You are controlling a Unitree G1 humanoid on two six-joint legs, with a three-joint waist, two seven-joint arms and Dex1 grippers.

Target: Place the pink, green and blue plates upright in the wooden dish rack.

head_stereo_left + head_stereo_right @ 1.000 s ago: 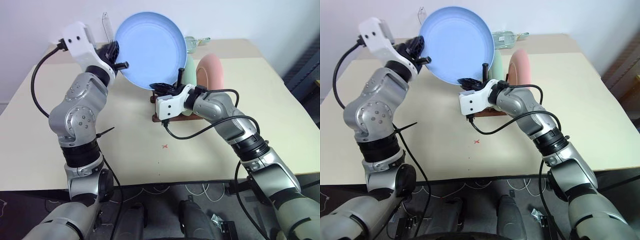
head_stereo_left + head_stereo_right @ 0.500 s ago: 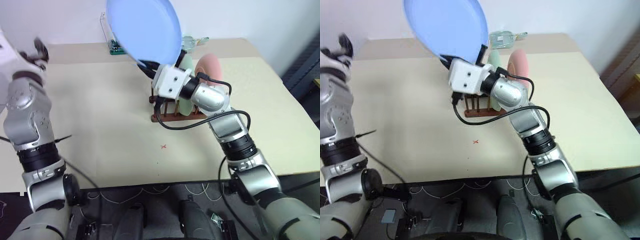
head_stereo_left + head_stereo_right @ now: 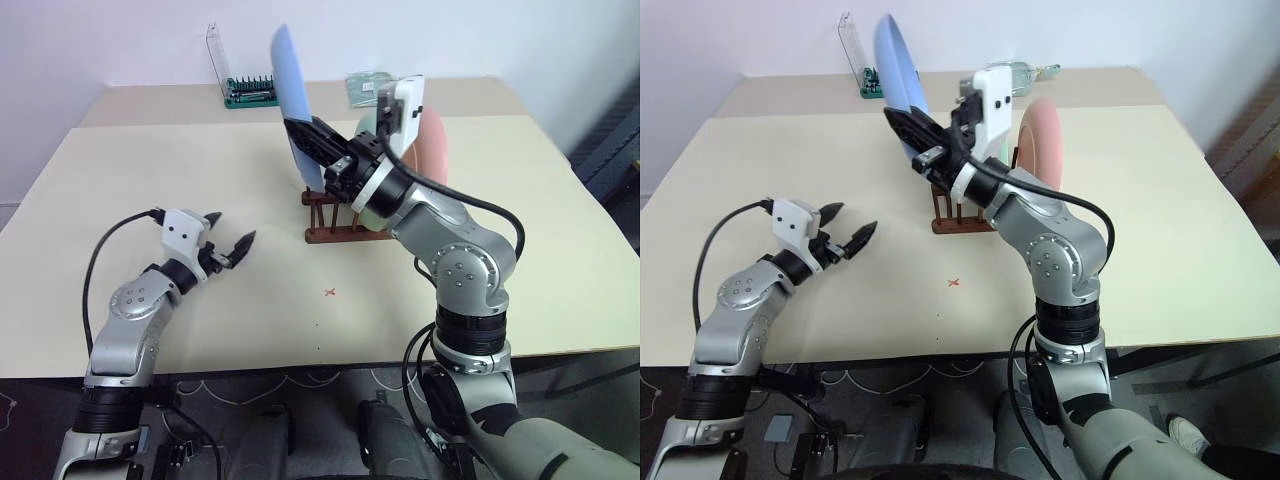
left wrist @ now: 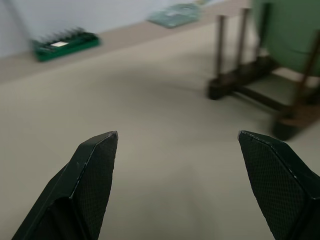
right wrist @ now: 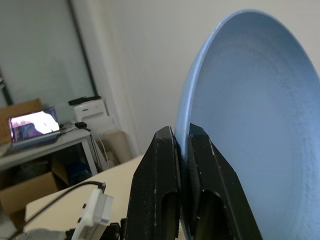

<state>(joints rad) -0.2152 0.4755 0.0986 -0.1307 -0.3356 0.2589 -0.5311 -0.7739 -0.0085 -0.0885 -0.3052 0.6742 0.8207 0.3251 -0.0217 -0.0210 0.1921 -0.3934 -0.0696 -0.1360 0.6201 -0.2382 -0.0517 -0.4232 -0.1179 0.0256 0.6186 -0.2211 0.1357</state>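
The right wrist view shows what the head views cannot: the right gripper [image 5: 182,145] has its two black fingers pinched tight on the rim of the blue plate [image 5: 250,125]. In the eye views that plate [image 3: 293,100] is held edge-on and nearly upright above the near-left end of the wooden dish rack [image 3: 345,225], its long axis running up and slightly away. The green plate [image 4: 287,30] and pink plate [image 3: 433,150] stand upright in the rack. The left gripper [image 3: 228,238] hovers low over the table [image 3: 120,180], fingers spread wide and empty, well apart from the rack.
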